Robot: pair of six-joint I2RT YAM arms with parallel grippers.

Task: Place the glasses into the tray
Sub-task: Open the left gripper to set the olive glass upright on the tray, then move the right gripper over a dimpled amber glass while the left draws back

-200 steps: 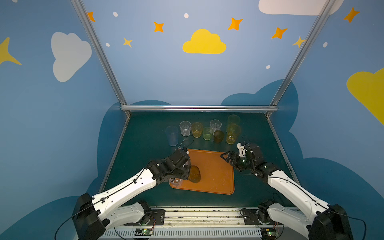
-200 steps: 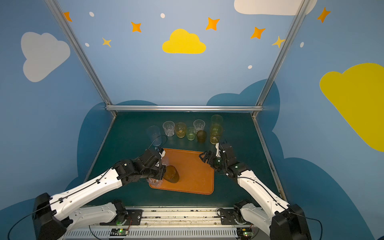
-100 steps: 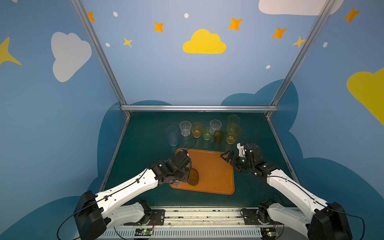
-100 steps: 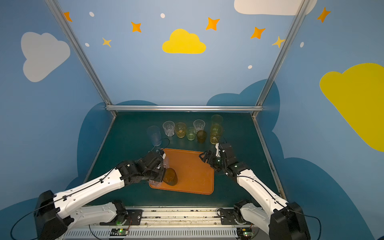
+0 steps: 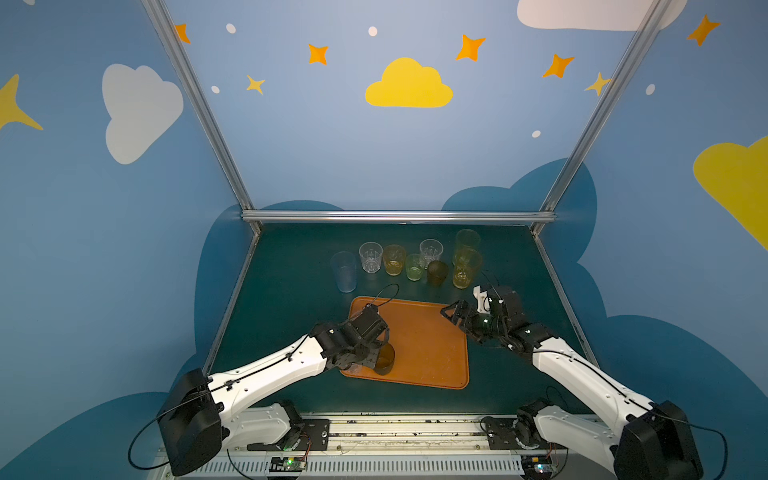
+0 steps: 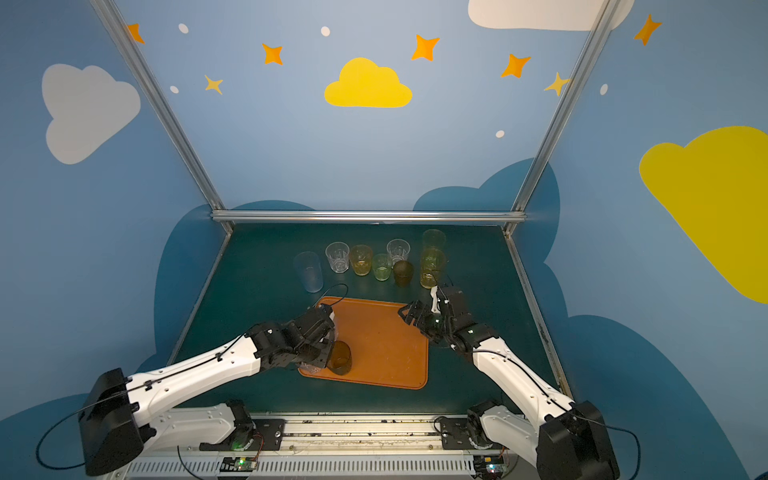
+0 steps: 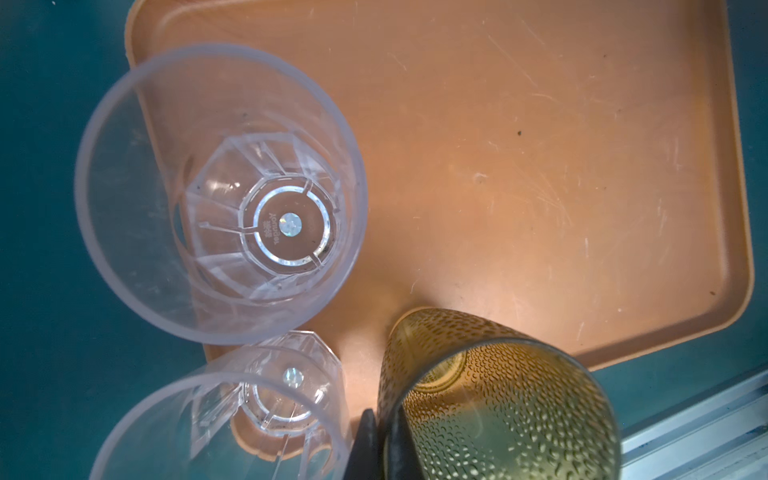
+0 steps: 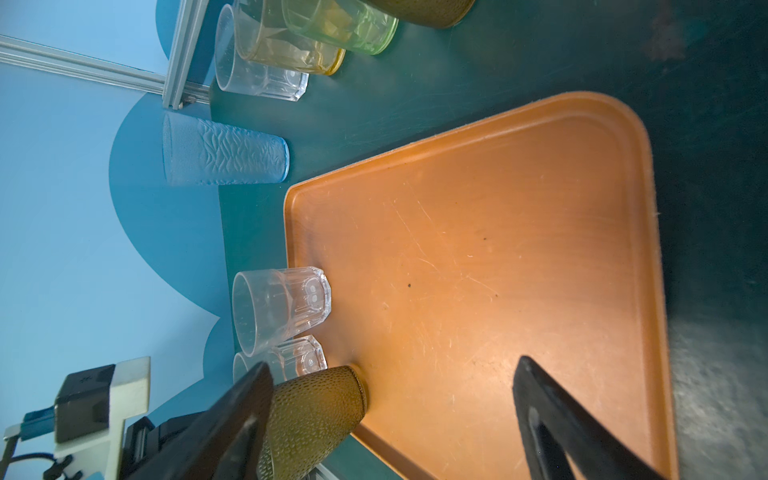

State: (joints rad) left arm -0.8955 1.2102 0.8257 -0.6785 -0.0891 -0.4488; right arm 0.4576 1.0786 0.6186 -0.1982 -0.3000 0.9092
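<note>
The dark brown glass [image 5: 385, 362] sat at the near left of the tray [image 5: 432, 345], mouth up. Its long axis was tipped off vertical, so the mouth leaned toward your near side while the base met the tray floor. Your left gripper [image 7: 382, 438] was clenched on its rim wall, one finger inside and one outside. Just beside it, in the tray's near left corner, two clear faceted glasses [image 8: 282, 307] stood upright. Your right gripper [image 5: 454, 312] hung over the tray's far right corner, jaws spread wide, holding nothing. Beyond the tray, eight other glasses [image 5: 414, 267] stood upright in a loose row on the green table [image 5: 291, 316].
</note>
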